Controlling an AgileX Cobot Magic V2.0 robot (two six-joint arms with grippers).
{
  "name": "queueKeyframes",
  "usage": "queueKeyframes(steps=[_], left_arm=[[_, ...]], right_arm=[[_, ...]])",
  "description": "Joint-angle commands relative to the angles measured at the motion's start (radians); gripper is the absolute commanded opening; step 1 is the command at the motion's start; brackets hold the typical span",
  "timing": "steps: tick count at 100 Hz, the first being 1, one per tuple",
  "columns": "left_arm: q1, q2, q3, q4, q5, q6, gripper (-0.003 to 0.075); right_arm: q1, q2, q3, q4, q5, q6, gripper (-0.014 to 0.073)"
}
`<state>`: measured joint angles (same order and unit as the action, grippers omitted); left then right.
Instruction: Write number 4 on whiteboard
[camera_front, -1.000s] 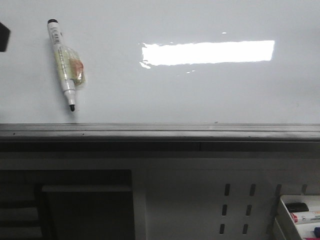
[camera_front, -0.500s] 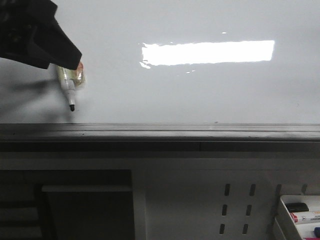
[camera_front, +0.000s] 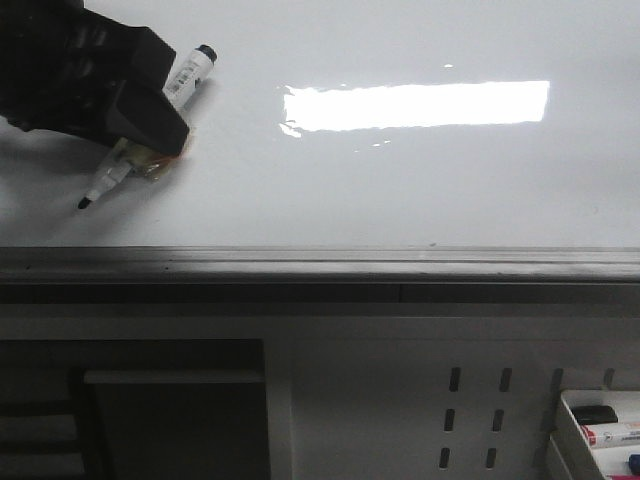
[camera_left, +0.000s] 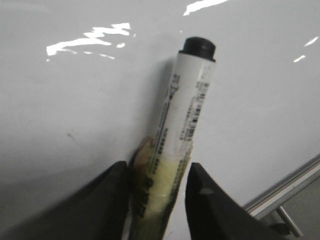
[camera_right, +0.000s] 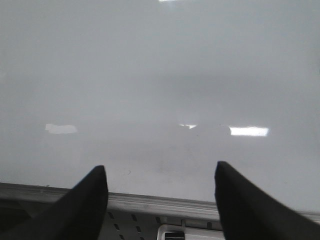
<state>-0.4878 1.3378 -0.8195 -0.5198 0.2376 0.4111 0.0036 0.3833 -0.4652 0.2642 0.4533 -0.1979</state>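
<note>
Whiteboard (camera_front: 420, 190): flat, far of grey rail, no 4 visible.
Marker (camera_front: 150, 128): far-left; tip near-left, cap far-right.
Left gripper (camera_left: 154, 192): clamped on marker.
Right gripper (camera_right: 161, 192): fingers apart.

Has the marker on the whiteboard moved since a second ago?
Yes. The marker, now between the fingers of the left gripper, has swung round: its cap end points toward the light reflection, and its tip has shifted left along the edge rail.
</note>
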Motion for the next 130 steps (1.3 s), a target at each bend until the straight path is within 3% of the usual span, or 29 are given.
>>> queueKeyframes(steps=[1, 15, 40, 71, 98, 107, 130], left_arm=[[-0.004, -0.021, -0.036, 0.008, -0.040, 0.001, 0.0147], [-0.004, -0.021, -0.036, 0.008, -0.034, 0.001, 0.0053], [-0.004, -0.021, -0.036, 0.006, -0.032, 0.001, -0.0012], [-0.004, -0.119, -0.036, 0.004, -0.005, 0.001, -0.0013], [-0.004, -0.224, -0.082, 0.004, 0.230, 0.001, -0.0013], [-0.004, -0.224, -0.134, 0.004, 0.353, 0.012, -0.0013], [-0.006, -0.219, -0.224, -0.004, 0.574, 0.194, -0.0013]], right_arm=[[-0.004, 0.016, -0.038, 0.009, -0.074, -0.001, 0.0416], [-0.004, 0.016, -0.038, 0.009, -0.081, -0.001, 0.0416], [-0.004, 0.016, -0.038, 0.009, -0.083, -0.001, 0.0416], [-0.004, 0.016, -0.053, 0.009, -0.065, -0.001, 0.0416], [-0.004, 0.120, -0.192, 0.074, 0.143, -0.007, 0.0415], [0.001, 0.198, -0.240, 0.182, 0.265, -0.121, 0.0415], [0.016, 0.440, -0.372, 0.517, 0.589, -0.496, 0.0415]])
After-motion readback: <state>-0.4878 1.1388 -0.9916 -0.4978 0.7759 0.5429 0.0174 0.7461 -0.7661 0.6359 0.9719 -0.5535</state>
